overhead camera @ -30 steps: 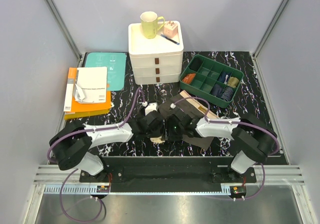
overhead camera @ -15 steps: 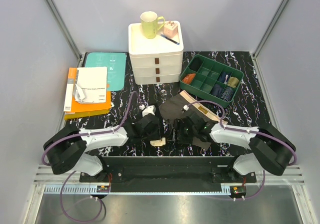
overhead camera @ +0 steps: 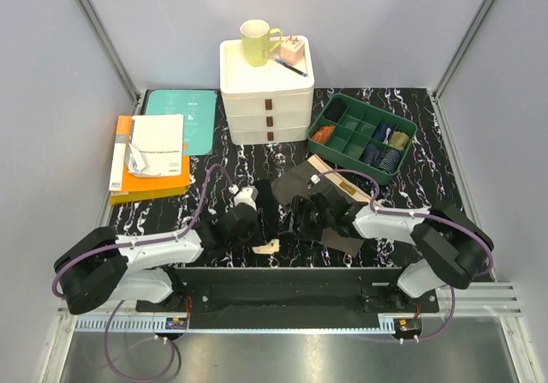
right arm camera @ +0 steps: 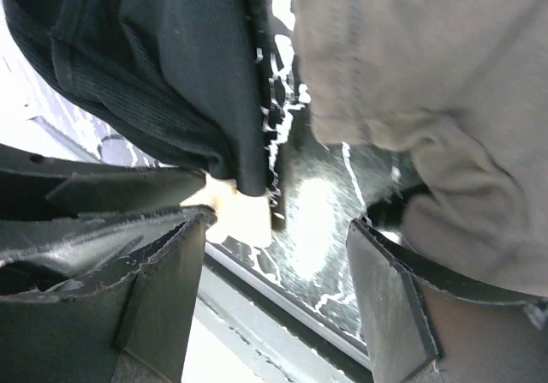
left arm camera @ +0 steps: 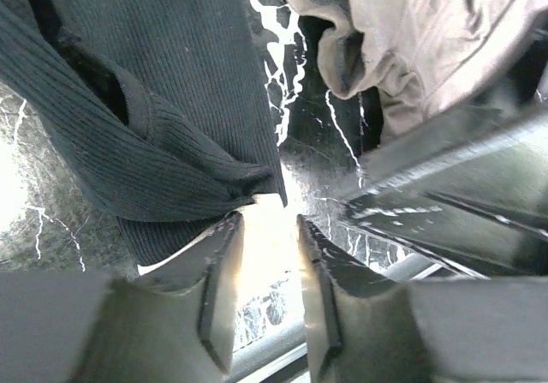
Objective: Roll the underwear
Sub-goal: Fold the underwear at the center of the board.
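The black underwear lies bunched near the table's front edge, its ribbed cloth just ahead of my left gripper. That gripper is open by a narrow gap, with a beige waistband end between its fingers. This end pokes out under the bundle, also seen as the waistband in the right wrist view. The olive-brown underwear lies spread to the right, its cloth beside my right gripper. The right gripper stands wide open over bare table, between the two garments. In the top view my left gripper and right gripper flank the black bundle.
A white drawer unit with a mug stands at the back. To its right is a green divided tray of sock bundles. Books lie at the left. The table's front edge is just behind both grippers.
The left gripper has opened and let go of the black cloth, drawing back slightly left. The right gripper has opened wider and backed a little away from the bundle.
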Tool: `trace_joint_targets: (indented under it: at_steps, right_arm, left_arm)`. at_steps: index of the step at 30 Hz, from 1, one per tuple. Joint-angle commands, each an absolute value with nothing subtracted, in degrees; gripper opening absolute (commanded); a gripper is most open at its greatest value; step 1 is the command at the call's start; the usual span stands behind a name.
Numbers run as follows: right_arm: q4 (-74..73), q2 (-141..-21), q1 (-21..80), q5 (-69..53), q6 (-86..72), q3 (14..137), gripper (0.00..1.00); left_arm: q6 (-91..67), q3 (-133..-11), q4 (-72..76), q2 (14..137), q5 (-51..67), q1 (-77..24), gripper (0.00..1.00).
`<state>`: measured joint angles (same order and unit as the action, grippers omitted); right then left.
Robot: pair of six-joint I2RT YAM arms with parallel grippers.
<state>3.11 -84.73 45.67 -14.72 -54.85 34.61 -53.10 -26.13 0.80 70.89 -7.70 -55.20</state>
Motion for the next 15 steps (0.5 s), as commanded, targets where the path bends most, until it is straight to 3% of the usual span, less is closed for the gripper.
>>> trace_joint_targets:
  at_steps: [1,15]
  right_arm:
    - [9.2,-87.9,45.4,-18.4,-55.9,37.9,0.74]
    - [10.4,-94.7,46.9,-19.6,-54.9,41.3,0.71]
  left_arm:
    - [-50.9,-24.4,6.1,67.3,-6.8,-55.6,0.32]
    - [-48.6,-22.6,10.0,67.9,-4.7,-55.9,0.22]
